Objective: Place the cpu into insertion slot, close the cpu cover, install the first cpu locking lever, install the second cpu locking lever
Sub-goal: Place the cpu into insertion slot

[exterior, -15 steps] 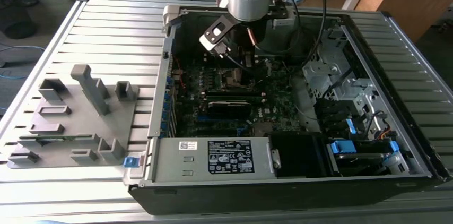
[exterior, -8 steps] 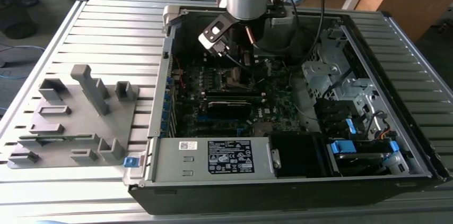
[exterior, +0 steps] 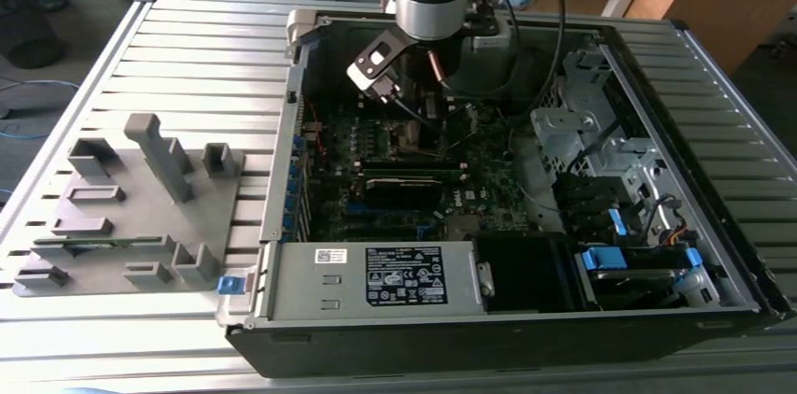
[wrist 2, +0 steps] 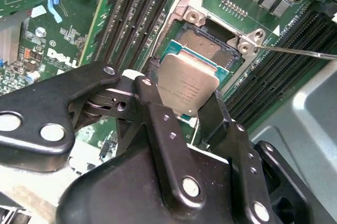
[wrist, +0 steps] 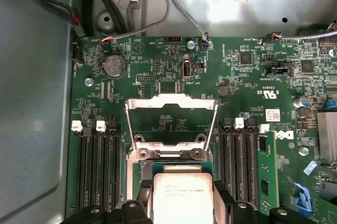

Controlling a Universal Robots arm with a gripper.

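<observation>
Silver cpu [wrist 2: 187,83] is pinched between your gripper's [wrist 2: 183,98] two fingers, just over the open insertion slot [wrist 2: 208,45] and not down in it yet. The cpu cover [wrist: 171,101] stands flipped up. You have all four steps left, I'd say.

My slatted bench [exterior: 187,49] carried a grey fixture block [exterior: 137,217], to the exterior view's left of the open computer case [exterior: 498,343]; a coin battery [wrist: 114,66] sat on its motherboard [wrist: 237,84].
</observation>
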